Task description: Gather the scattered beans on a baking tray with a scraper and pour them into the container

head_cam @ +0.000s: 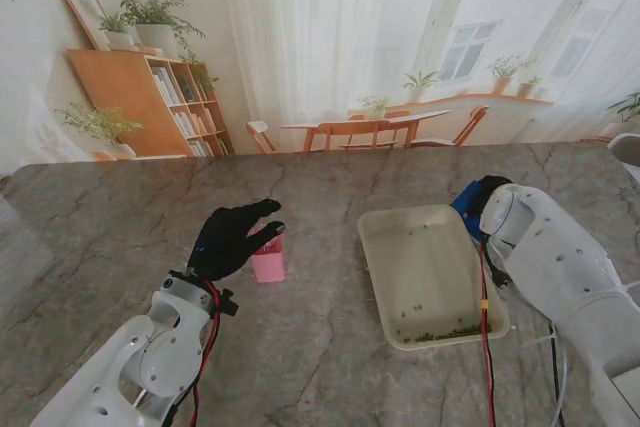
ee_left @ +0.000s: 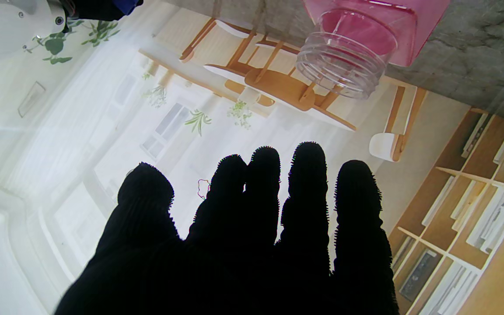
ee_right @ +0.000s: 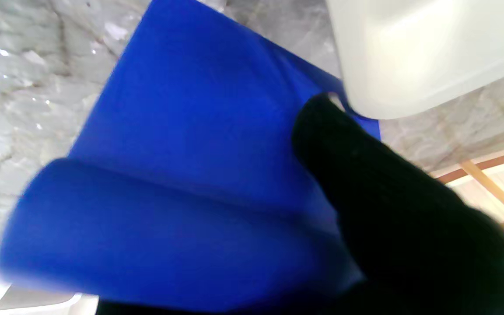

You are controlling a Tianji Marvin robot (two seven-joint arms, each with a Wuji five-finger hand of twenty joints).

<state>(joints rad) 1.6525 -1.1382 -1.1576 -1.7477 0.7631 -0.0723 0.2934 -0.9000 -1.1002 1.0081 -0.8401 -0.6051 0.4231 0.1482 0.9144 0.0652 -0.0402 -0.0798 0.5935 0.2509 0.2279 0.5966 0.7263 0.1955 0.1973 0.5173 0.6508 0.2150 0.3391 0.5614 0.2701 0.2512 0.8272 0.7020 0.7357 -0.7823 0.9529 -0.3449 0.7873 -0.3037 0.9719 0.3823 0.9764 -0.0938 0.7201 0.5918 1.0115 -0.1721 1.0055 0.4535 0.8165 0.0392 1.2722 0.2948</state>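
Left arm (head_cam: 150,357): white, nearest the stand camera, rising from the near left corner toward 1 o'clock.
Left hand (head_cam: 232,237): black-gloved, fingers stretched out and slightly apart, holding nothing; hovering over the jar's near left side, fingertips reaching past its top. In the left wrist view, fingers (ee_left: 308,183) straight, side by side, thumb set off from the rest.
Jar (head_cam: 268,261): pink, clear threaded neck, upright on the table, at 9 o'clock from the tray and well apart from it; mouth uncovered in the left wrist view (ee_left: 344,61).
Right arm (head_cam: 570,282): white, coming in from the near right corner, lying along the tray's right rim; red cable hanging beside it.
Right hand (head_cam: 478,192): black-gloved, mostly hidden behind the arm, clamped on the scraper at the tray's 1 o'clock corner.
Scraper (head_cam: 466,203): blue, broad and flat; filling most of the right wrist view (ee_right: 199,175), blurred there, one finger (ee_right: 365,175) pressed on its face, edge touching the tray's outer wall.
Tray (head_cam: 385,247): cream, rectangular, right of table centre.
Beans (head_cam: 440,333): small, dark green, heaped in a line along the tray's near wall at 6 o'clock; a few strays farther up the floor.
Table (head_cam: 330,367): grey-brown marble pattern.
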